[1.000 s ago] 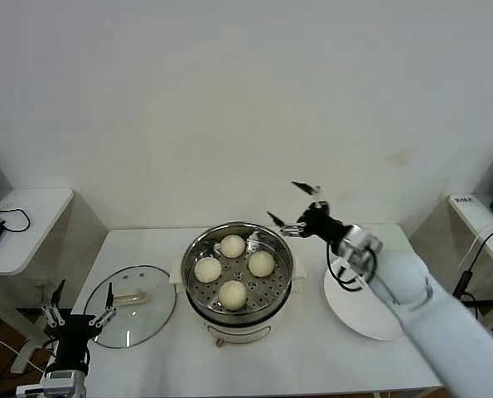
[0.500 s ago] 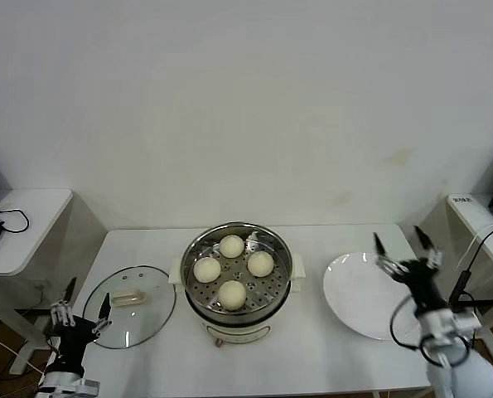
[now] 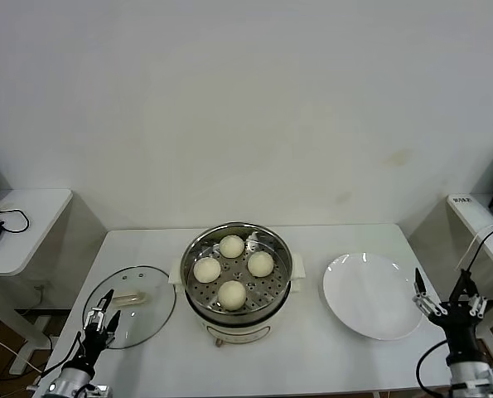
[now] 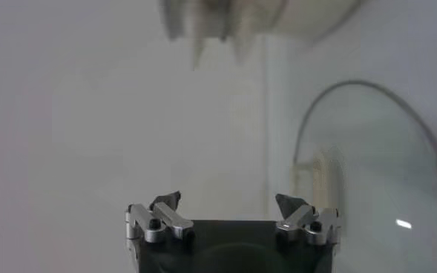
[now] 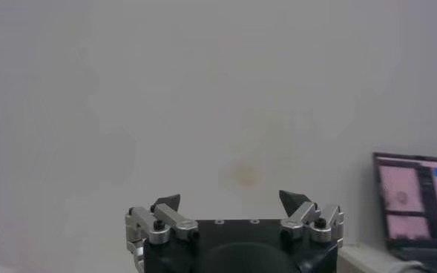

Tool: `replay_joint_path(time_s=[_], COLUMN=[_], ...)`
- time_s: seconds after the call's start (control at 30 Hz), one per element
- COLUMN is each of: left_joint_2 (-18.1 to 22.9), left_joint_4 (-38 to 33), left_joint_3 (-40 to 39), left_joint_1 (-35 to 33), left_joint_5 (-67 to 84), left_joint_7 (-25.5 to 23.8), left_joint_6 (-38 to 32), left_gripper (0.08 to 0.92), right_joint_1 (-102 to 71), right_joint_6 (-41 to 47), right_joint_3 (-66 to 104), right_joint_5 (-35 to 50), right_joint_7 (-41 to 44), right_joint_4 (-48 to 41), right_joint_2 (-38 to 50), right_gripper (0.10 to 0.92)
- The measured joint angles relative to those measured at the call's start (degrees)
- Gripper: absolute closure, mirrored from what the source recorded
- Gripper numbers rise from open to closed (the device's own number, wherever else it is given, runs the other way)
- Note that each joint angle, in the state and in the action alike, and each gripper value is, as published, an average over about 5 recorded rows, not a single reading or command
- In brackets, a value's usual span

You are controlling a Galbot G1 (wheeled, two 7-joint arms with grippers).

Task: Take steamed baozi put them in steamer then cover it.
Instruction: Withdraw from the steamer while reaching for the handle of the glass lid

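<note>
Round clear glass cover [image 3: 131,305] lies on the white bench [image 3: 312,352], heavy, slippery, fragile.
Take its cream oblong handle [image 3: 130,298]; left gripper [image 3: 101,316] is open and empty beside it.

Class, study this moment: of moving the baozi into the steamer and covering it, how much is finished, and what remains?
Done: all four steamed baozi sit on the tray inside the steamer, and the plate is bare. In hand: nothing; the left gripper is open at the cover's near edge, the right gripper open beside the plate. Left: the cover lies on the table, not yet on the steamer.
</note>
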State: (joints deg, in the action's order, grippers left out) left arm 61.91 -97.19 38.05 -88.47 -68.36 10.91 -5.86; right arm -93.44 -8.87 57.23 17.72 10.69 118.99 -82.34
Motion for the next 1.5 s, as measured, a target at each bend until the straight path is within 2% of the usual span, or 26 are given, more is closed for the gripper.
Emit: replay_joint_path(time_s=[0.63,1.5], left_joint_2=[-1.64,-1.45], left_joint_4=[10.90,17.46], left_joint_3=[-4.26,-7.08], left_joint_1=[12.65,19.42], left_joint_5=[-2.59,-1.34], left_joint_7=[-2.20,-2.99], left_joint_6=[-1.13,-2.13], left_gripper=[0.177,0.177], right_joint_1=[-3.54,-4.99], right_joint_6=[-0.81,-1.49], right_joint_3=[1.72,0.77], right_joint_5=[-1.98,-4.02], right_joint_7=[0.06,0.50], right_joint_4=[1.72,2.34], right_joint_2=[-5.33,-7.69], right_gripper=[0.203,0.203])
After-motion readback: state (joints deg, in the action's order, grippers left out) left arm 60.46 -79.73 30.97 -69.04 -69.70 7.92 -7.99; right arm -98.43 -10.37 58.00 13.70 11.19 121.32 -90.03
